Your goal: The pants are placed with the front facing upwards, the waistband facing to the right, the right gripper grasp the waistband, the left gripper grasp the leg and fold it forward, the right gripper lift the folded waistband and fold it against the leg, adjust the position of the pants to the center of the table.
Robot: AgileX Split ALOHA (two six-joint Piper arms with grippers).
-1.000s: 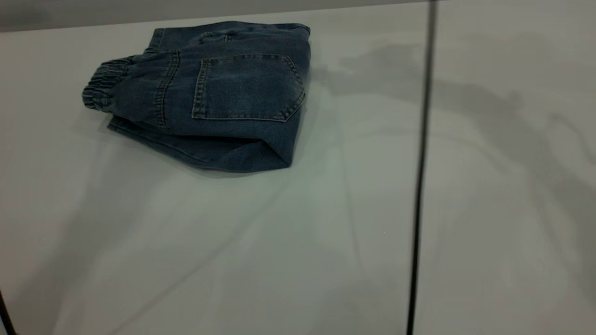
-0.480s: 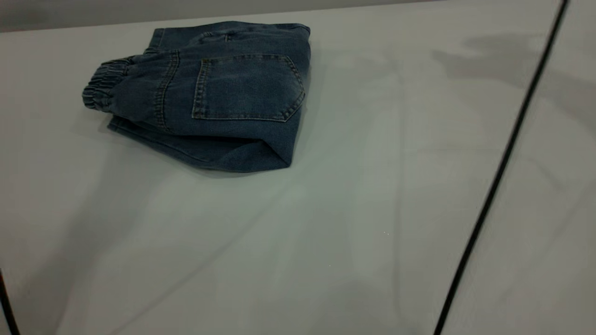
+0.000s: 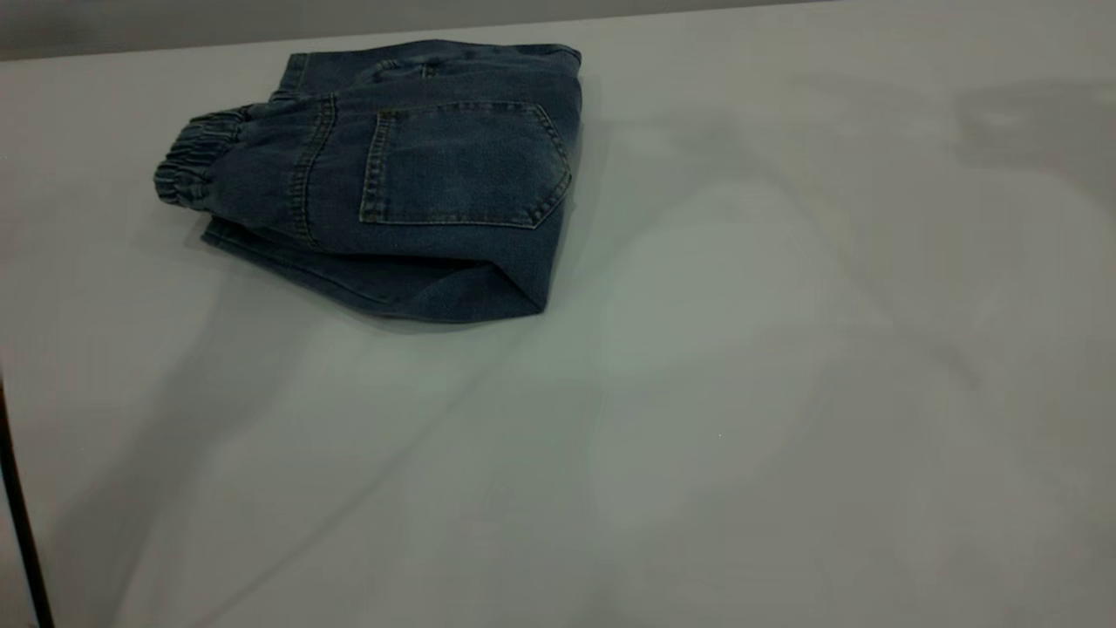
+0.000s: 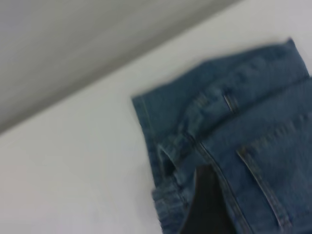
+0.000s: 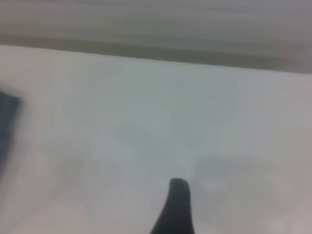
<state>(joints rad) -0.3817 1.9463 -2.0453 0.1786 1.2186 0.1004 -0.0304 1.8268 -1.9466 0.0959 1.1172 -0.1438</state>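
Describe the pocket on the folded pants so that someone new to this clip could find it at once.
On the white table, the folded pants lie toward the far left of the exterior view. The pocket is the stitched five-sided patch on the top layer, to the right of the gathered waistband and paler at its middle.

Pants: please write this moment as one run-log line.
pants: folded, pocket up, far-left on table | left gripper: above pants | right gripper: over bare table | centering: not done

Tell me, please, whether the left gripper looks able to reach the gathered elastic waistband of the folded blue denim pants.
Probably yes: the left gripper hovers right over the waistband of the pants, with nothing lying between them.
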